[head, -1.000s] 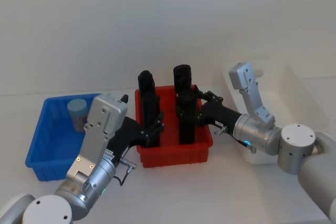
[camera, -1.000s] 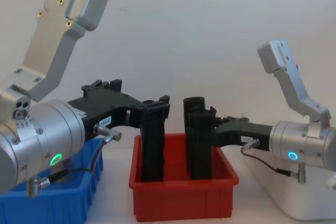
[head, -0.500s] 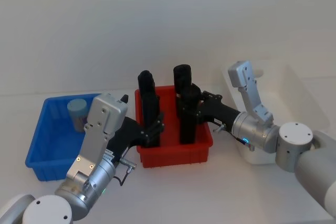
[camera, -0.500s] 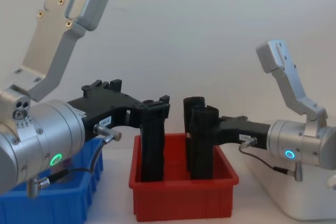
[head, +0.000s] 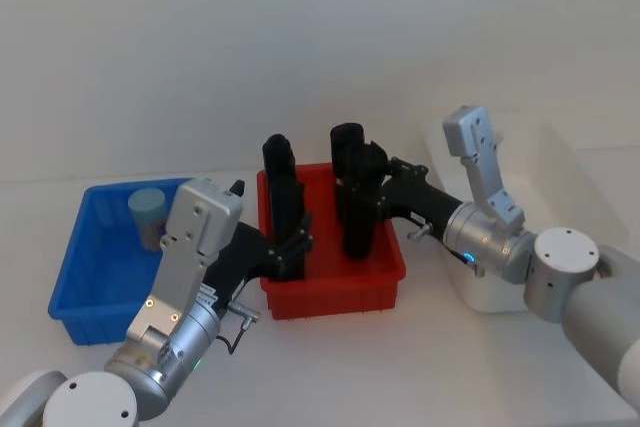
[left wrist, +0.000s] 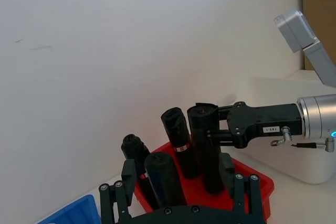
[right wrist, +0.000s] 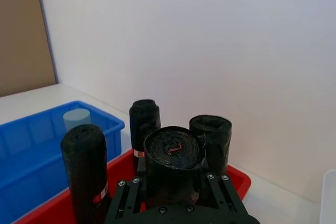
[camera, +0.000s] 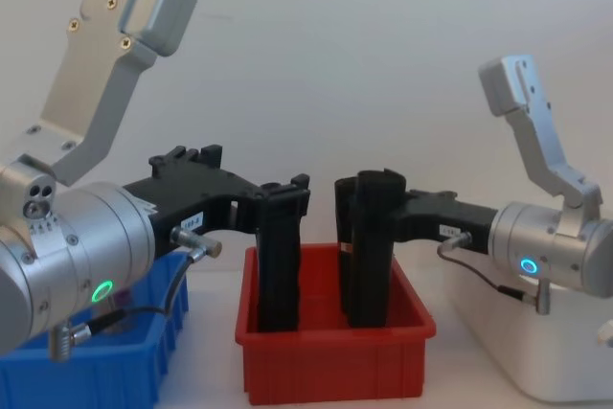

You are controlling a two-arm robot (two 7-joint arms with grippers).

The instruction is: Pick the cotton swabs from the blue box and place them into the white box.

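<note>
One cotton swabs jar (head: pixel 147 209) with a light blue lid stands in the far corner of the blue box (head: pixel 95 272); the right wrist view has it too (right wrist: pixel 76 119). The white box (head: pixel 572 159) sits at the right, behind my right arm. My right gripper (head: pixel 362 209) is shut on a tall black roll (camera: pixel 372 237) over the red bin (head: pixel 335 290), with the roll held slightly raised. My left gripper (head: pixel 293 245) reaches into the red bin's left side, its fingers (left wrist: pixel 122 184) apart on either side of another black roll (left wrist: pixel 164 178).
Several upright black rolls stand in the red bin (camera: pixel 335 366), which lies between the blue box (camera: pixel 105 371) and the white box (camera: pixel 508 347). A plain white wall closes off the back. Bare table lies in front of the bins.
My right gripper has closed in on the black roll and raised it a little, shifting slightly toward the back. The left arm has not moved.
</note>
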